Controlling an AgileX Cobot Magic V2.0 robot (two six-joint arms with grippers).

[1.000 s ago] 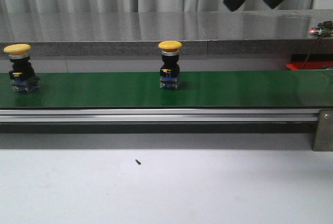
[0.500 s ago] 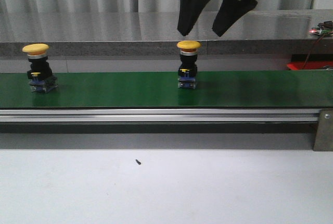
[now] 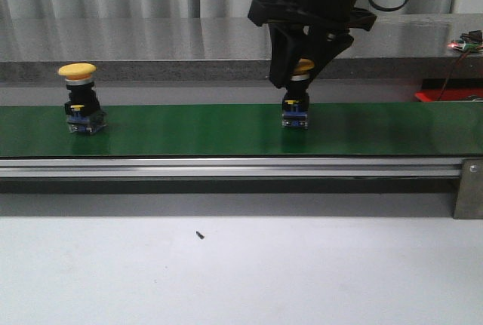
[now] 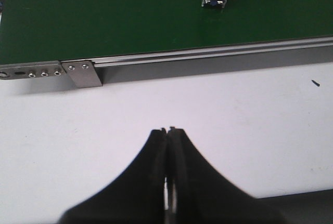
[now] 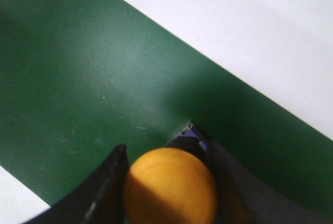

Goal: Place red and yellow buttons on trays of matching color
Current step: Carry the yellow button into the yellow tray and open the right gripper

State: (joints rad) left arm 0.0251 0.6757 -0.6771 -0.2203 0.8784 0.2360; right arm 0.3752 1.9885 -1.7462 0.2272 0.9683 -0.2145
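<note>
**Claw straddling a yellow button**

Green conveyor belt (image 3: 189,133) carries two yellow push buttons. We see our right claw (image 3: 302,68) spread around the right button's (image 5: 170,185) cap; the left button (image 3: 81,99) stands well apart. Our left claw (image 4: 167,130) is pressed together. We judge it rigid, top-heavy: grip under the cap.

Two buttons on the belt (image 3: 189,133), one (image 3: 81,99) left of the other (image 3: 296,102).

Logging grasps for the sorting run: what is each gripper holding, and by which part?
Right gripper brackets a yellow button at its cap; closure unclear. Left gripper holds nothing.
</note>
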